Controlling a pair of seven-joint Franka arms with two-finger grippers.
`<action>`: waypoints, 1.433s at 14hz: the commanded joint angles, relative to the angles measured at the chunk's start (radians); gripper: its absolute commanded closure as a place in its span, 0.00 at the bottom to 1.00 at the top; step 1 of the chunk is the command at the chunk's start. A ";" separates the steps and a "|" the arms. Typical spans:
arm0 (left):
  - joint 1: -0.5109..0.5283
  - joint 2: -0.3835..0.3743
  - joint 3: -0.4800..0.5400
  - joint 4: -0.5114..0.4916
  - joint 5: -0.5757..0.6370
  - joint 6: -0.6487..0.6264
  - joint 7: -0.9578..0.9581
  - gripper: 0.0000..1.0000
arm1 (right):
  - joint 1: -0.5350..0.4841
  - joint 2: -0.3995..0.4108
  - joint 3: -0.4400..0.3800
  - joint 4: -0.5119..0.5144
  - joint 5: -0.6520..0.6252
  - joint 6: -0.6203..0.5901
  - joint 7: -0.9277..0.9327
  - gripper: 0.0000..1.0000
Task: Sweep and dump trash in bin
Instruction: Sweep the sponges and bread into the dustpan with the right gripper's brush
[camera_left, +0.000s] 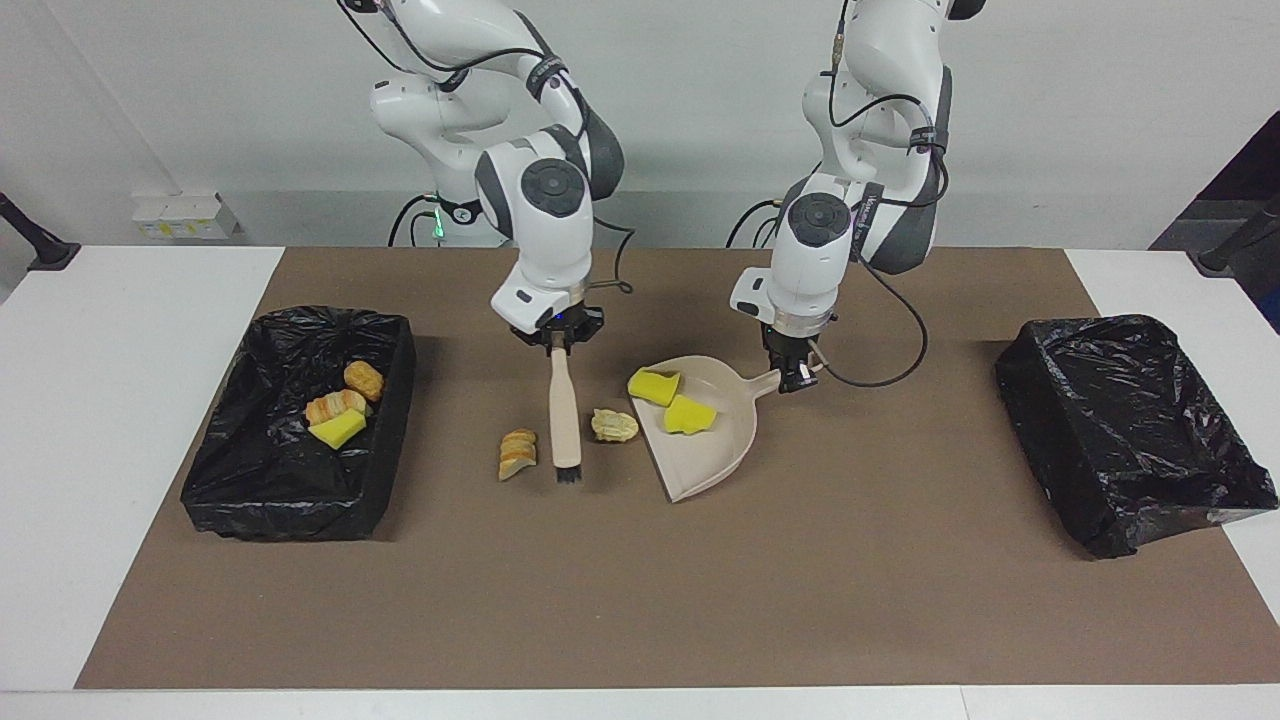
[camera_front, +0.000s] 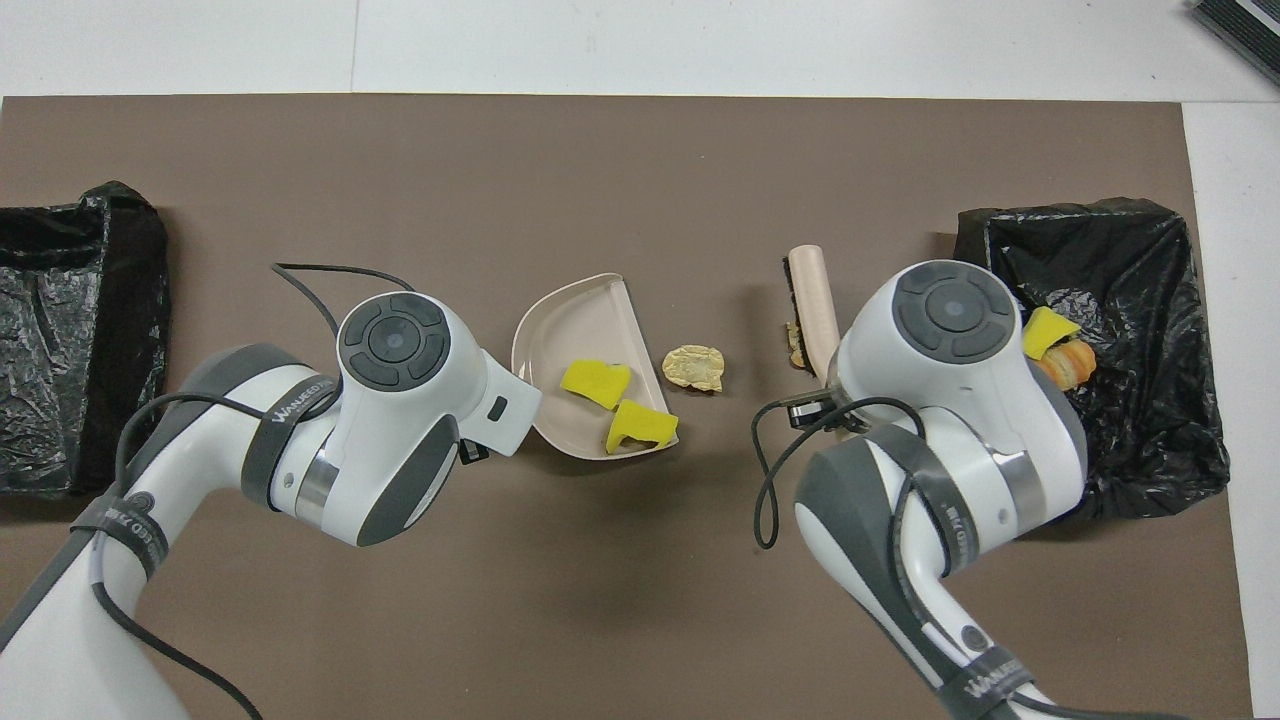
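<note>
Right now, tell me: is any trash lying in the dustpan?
Yes, two yellow foam chunks lie in the dustpan, which the left gripper holds by its handle.

Bright, even light from above; soft short shadows (faint glare on black liners), focus sharp.

dustpan (camera_left: 715, 455): beige | brush (camera_left: 565, 420): beige, black bristles | foam chunks (camera_left: 672, 400): yellow | bin (camera_left: 290, 500): black | mat (camera_left: 640, 600): brown

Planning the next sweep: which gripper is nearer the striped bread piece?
Right. The right gripper holds the brush beside the striped bread piece; the left gripper holds the dustpan.
</note>
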 joint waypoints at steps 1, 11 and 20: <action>-0.036 0.016 0.010 0.025 0.040 -0.014 -0.067 1.00 | -0.018 -0.015 0.015 -0.076 -0.011 0.075 -0.016 1.00; -0.038 0.019 0.007 0.011 0.045 0.017 -0.066 1.00 | 0.194 0.086 0.020 -0.049 0.076 0.199 0.198 1.00; -0.033 0.050 0.007 -0.013 0.045 0.138 0.009 1.00 | 0.361 0.080 0.023 -0.012 0.236 0.230 0.283 1.00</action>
